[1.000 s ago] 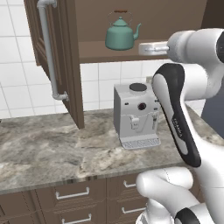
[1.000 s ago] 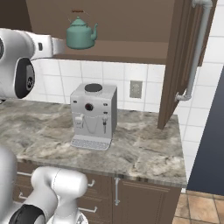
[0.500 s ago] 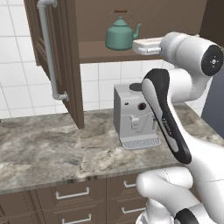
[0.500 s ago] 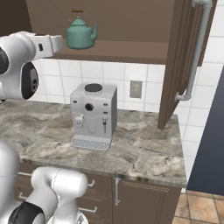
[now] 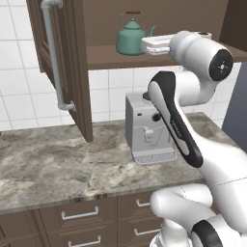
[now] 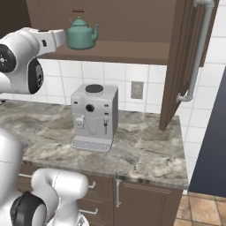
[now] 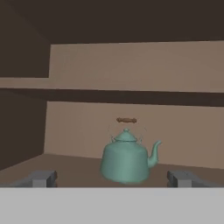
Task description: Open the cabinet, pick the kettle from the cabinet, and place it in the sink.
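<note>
white franka arm raised from the base, elbow bent high, forearm level with the lower shelf of the dark brown wooden wall cabinet (image 5: 72, 58). wrist turned so the hand points horizontally into the open cabinet. end effector (image 5: 147, 46) positioned at the shelf front in the left base view, just beside the small teal-green rounded kettle (image 5: 131, 41) on its spout side; contact cannot be confirmed. same end effector (image 6: 62, 37) visible in the right base view, close to the kettle (image 6: 81, 36) body on the side away from the spout.

hand view: kettle (image 7: 127, 159) centred ahead, upright on the shelf, spout pointing to the right of the frame, thin arched handle with brown top above the lid. two grey fingertips (image 7: 41, 178) set wide apart at the lower corners, kettle between them but further back. jaws spread wide, holding nothing.

cabinet doors swung open on both sides, long vertical silver bar handle (image 5: 53, 53) facing outward on the left door, matching handle (image 6: 198, 48) on the right door.

grey boxy coffee machine (image 5: 147, 128) standing on the grey marbled stone surface (image 5: 58, 169) directly below the shelf, behind the dark-jointed upper link of the arm. brown drawers (image 5: 79, 214) with short horizontal handles under the surface edge. white tiled wall behind, with a wall outlet (image 6: 137, 89) beside the coffee machine.
</note>
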